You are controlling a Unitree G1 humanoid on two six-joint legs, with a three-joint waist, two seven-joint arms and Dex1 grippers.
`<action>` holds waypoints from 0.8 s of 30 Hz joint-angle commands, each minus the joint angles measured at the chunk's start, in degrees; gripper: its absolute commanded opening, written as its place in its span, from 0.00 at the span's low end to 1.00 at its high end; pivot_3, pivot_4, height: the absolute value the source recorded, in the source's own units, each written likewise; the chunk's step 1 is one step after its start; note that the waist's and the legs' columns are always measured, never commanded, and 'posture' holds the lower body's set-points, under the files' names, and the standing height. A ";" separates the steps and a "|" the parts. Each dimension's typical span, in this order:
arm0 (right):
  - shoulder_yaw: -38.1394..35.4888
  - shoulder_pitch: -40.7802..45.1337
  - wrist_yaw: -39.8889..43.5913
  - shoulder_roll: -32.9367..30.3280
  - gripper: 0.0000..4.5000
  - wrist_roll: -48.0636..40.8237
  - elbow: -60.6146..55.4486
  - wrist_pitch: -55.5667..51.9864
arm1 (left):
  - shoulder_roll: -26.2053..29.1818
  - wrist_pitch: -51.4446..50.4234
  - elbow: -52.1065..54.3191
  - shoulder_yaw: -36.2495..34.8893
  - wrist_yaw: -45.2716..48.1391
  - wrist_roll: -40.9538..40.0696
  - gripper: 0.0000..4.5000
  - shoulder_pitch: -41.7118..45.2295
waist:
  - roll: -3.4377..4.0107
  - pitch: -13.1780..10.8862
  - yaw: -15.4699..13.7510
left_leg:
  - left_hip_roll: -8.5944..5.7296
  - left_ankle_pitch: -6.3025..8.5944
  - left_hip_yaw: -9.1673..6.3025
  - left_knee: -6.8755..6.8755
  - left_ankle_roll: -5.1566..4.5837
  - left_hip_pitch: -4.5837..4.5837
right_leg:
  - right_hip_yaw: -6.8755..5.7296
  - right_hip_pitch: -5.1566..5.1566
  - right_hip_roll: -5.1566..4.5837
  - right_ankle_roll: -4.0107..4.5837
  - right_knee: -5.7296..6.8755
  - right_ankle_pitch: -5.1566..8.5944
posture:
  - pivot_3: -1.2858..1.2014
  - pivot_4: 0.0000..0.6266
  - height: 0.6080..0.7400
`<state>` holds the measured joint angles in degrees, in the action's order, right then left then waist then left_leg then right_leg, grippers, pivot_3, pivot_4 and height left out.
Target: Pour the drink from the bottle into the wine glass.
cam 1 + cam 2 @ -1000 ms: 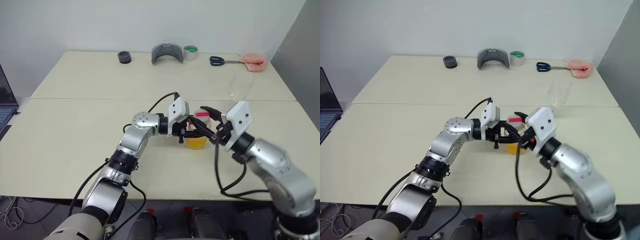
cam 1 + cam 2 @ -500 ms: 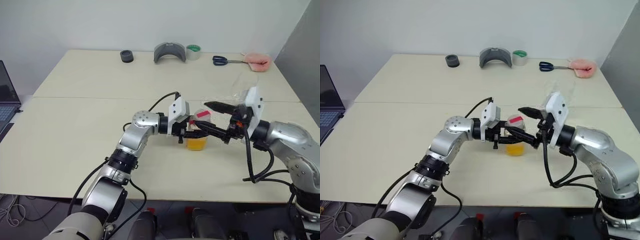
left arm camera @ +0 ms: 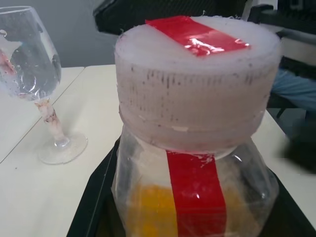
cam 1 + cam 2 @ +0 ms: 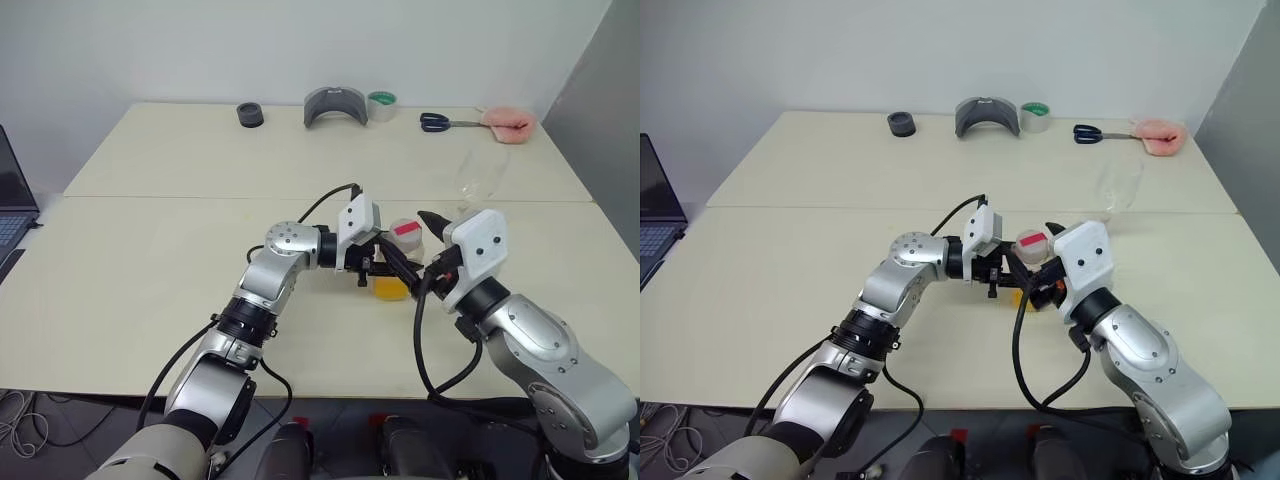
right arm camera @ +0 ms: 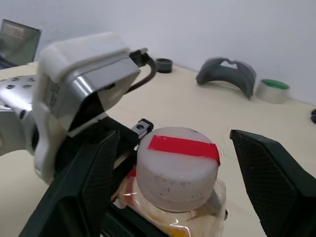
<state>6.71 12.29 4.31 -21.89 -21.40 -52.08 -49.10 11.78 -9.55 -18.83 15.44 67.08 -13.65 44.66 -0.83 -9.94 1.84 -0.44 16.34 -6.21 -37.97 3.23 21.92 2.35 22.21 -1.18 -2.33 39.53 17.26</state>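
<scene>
Bottle (image 4: 396, 266) capped, clamped by left gripper (image 4: 385, 268); right gripper (image 5: 177, 187) spread wide around cap (image 5: 177, 167), wine glass (image 4: 476, 177) behind.

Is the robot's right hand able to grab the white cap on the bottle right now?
Probably yes. The right gripper is open, with one finger on each side of the white cap and nothing between them. The left gripper holds the bottle lower down, leaving the cap free.

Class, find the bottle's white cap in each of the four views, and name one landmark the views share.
Left eye view: white cap at centre, between the two wrists.
Right eye view: cap at centre.
Left wrist view: cap at upper centre.
Right wrist view: cap at lower centre.
Shared landmark: the red tape strip across the cap.
</scene>
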 commanded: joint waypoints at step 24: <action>2.78 -0.07 4.84 4.30 0.43 6.26 2.85 9.52 | 0.25 1.00 1.33 -0.73 1.07 -0.16 0.40 1.54 | 0.00 0.00 0.04 | 0.01 0.00 0.01 0.03 -0.01 0.00 | -0.02 0.01 0.01 0.01 -0.01 0.00 | 0.52 0.24 1.00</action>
<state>10.10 11.77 6.39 -16.95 -14.72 -48.33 -43.23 12.17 -9.40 -18.89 15.29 67.98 -13.45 44.66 -0.83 -9.94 1.88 -0.43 16.35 -6.19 -37.95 3.22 21.92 2.32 22.22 -1.17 -2.33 39.51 17.27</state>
